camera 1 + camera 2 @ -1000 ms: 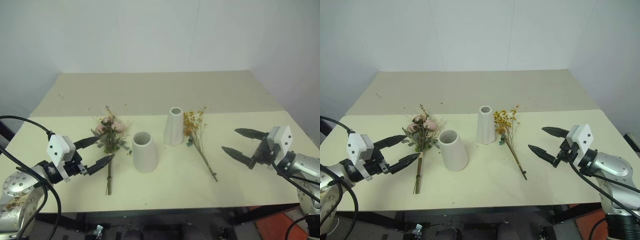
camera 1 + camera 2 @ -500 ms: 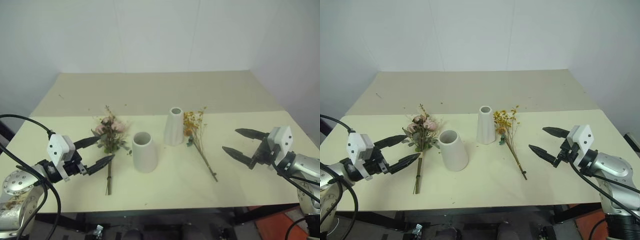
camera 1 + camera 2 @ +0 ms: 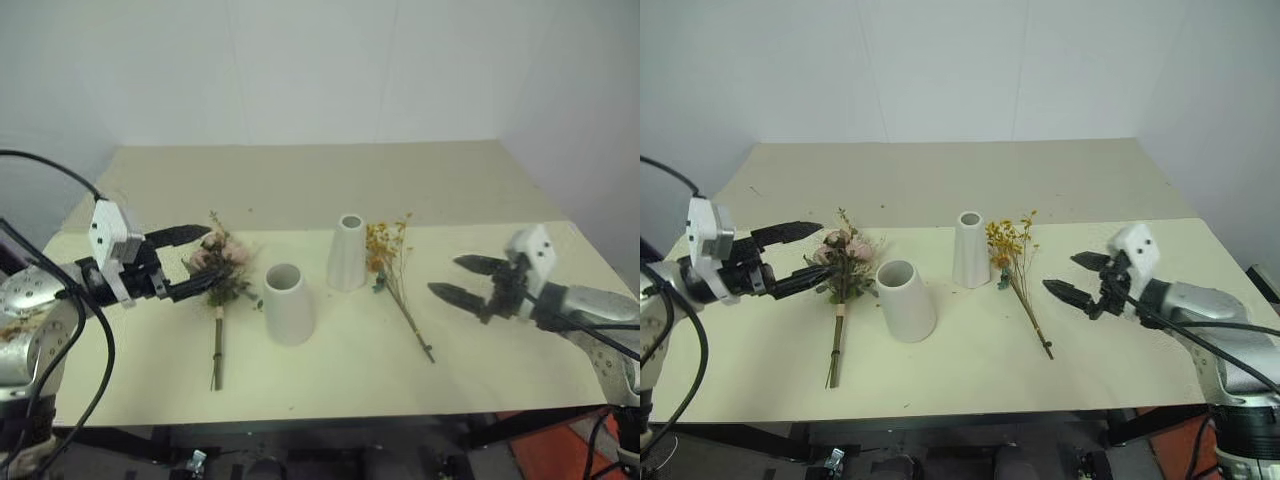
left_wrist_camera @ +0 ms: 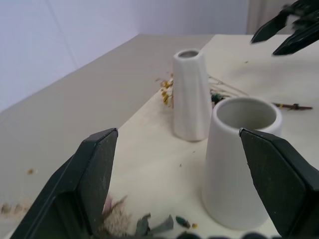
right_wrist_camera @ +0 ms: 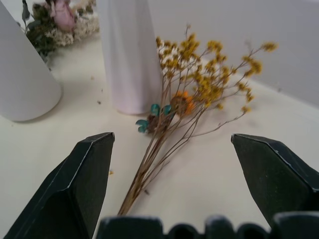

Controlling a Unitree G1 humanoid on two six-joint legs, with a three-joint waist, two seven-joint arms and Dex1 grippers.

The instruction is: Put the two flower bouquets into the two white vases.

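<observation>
**Tabletop stock: two bouquets lying flat, two vases upright, both grippers empty**

Nearest you, toward the front edge:
- Rose bouquet point(image 3: 839, 290): you see it lying flat on the left half of the tabletop point(image 3: 970, 375), stem end toward the front edge, pink heads and leaves pointing to the back.
- Wide vase point(image 3: 904, 299): upright, mouth open, just right of the rose stems, apart from them.
- Left gripper point(image 3: 808, 253): you have it raised over the left side, jaws wide open, holding nothing; its tips sit by the rose heads.
- Right gripper point(image 3: 1068, 275): over the right side, jaws wide open, empty, pointing at the yellow stems and well short of them.

Farther back, about mid-table:
- Yellow bouquet point(image 3: 1015, 265): flat on the tabletop, thin stems running toward the front right, blossoms lying just beside the slim vase.
- Slim vase point(image 3: 971, 249): upright, behind and right of the wide vase, apart from it.

The back half of the tabletop is a darker beige.
</observation>
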